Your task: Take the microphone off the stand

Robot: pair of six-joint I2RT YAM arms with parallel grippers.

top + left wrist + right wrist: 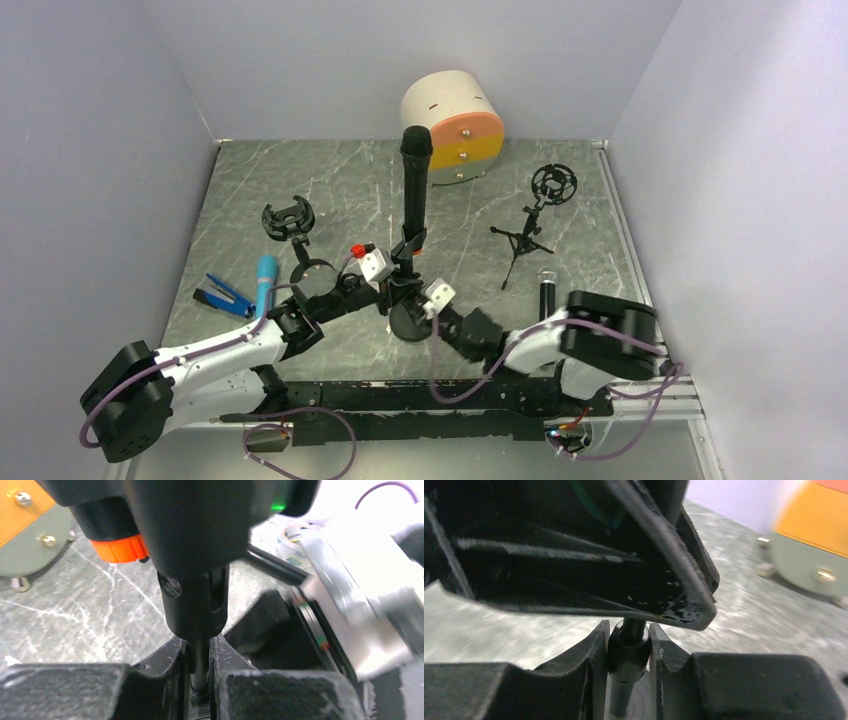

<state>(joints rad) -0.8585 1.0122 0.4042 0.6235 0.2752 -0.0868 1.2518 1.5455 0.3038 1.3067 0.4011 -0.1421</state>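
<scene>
On the desk [330,190], near the middle of its near edge, the microphone [416,185] is held upright in the stand [408,325]. It is judged rigid, smooth and top-heavy, best taken at the body above the clip [408,244]. The left hand [199,675] and right hand [626,655] are each closed on the thin stem [633,626]. How tightly the clip holds cannot be made out.
</scene>
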